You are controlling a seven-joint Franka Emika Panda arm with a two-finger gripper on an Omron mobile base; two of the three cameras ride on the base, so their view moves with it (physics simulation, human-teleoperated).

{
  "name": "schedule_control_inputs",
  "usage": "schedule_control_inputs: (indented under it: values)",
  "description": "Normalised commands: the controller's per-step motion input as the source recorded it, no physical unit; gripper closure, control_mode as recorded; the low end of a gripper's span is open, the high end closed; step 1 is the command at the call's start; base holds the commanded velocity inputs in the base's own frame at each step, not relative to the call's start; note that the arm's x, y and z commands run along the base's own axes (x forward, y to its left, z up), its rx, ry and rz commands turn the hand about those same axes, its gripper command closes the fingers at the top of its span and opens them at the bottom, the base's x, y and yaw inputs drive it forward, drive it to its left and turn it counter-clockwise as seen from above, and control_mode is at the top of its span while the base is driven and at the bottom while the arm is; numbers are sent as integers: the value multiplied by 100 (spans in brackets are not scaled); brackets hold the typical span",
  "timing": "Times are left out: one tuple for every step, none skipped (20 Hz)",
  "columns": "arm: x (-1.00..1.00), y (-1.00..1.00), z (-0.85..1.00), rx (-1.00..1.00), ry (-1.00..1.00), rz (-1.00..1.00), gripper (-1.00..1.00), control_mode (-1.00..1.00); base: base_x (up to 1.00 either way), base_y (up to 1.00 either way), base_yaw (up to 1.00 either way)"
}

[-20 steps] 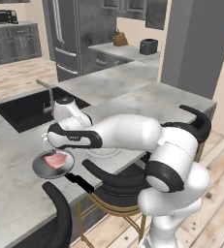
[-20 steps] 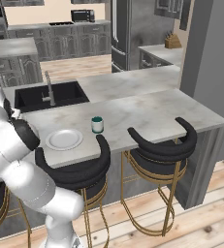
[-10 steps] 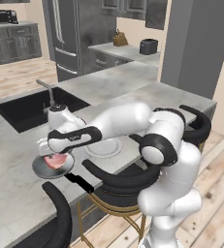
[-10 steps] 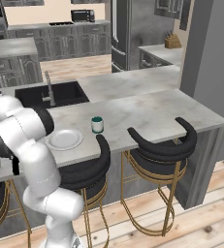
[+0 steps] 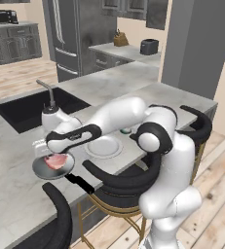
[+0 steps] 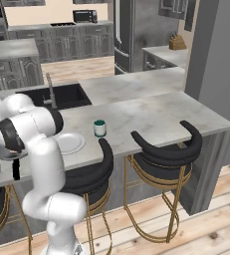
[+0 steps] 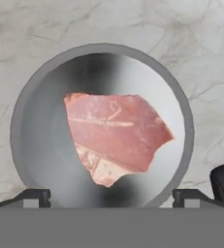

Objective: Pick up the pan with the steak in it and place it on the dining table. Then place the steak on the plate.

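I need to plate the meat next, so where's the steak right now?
The steak lies in the pan on the dining table, directly below the tool, left of the plate in the left base view.

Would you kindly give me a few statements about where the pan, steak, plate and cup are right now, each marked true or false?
1. The steak lies inside the pan. True.
2. The pan sits on the dining table. True.
3. The plate holds the steak. False: the plate is bare.
4. The cup stands in the sink. False: it stands on the table beside the plate.
5. The gripper hangs over the pan, jaws spread wider than the steak. True.
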Motion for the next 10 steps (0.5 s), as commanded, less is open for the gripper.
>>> schedule_control_inputs:
  values:
    - [11,11,-39,-5,0,0,-100,-100,0,0,0]
    - [7,10,-41,-5,0,0,-100,-100,0,0,0]
    - [6,10,-36,-4,0,0,-100,-100,0,0,0]
    - [6,9,-33,-3,0,0,-100,-100,0,0,0]
    - [4,10,-31,-2,0,0,-100,-100,0,0,0]
    - [3,11,-29,-2,0,0,-100,-100,0,0,0]
    - [2,11,-29,-2,0,0,-100,-100,0,0,0]
    - [3,11,-25,-3,0,0,-100,-100,0,0,0]
    - [4,9,-21,-3,0,0,-100,-100,0,0,0]
    - [0,3,-11,-1,0,0,-100,-100,0,0,0]
